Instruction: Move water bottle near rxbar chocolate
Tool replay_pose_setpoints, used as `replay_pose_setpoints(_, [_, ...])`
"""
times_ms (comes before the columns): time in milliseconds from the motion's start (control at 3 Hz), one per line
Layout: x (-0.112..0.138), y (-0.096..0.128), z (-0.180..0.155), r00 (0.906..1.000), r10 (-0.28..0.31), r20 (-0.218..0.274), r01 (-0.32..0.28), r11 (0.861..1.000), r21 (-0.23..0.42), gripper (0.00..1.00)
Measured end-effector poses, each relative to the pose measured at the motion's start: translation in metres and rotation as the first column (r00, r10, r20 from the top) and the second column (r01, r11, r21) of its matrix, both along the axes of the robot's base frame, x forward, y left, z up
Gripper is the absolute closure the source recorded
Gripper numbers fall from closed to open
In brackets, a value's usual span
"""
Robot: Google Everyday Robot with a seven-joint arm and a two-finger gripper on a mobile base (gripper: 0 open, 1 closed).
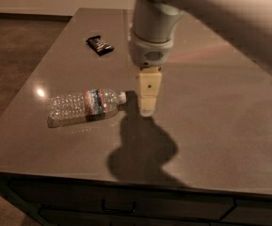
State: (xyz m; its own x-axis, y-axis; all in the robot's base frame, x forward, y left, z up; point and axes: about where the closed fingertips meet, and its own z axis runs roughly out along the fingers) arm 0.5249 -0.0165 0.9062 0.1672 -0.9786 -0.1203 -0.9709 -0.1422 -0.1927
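Tool [147, 109] hangs low over the grey surface [220, 126], gripping nothing; how far open it is cannot be told. Just beside it lies the water bottle [81, 107], cap nearest, probably the intended grasp. Well beyond both sits the rxbar chocolate [100, 44].

The gripper [146, 110], above the tabletop [220, 126], was a cream-yellow block bearing one dark dot; the pale grey cylindrical wrist [153, 36] carried a perforated grille

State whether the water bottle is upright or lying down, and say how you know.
Lying on its side: the water bottle rests lengthwise on the table, with the gripper just past its capped end.
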Motion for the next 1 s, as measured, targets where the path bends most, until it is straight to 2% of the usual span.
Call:
replay_pose_setpoints(333, [-0.001, 0.046, -0.02, 0.995, 0.091, -0.041, -0.092, 0.996, -0.022, 0.0])
replay_pose_setpoints(667, [-0.002, 0.076, -0.038, 0.9874, 0.14, -0.075, -0.143, 0.989, -0.045, 0.0])
replay_pose_setpoints(1000, [-0.002, 0.096, -0.052, 0.9816, 0.162, -0.101, -0.169, 0.984, -0.058, 0.18])
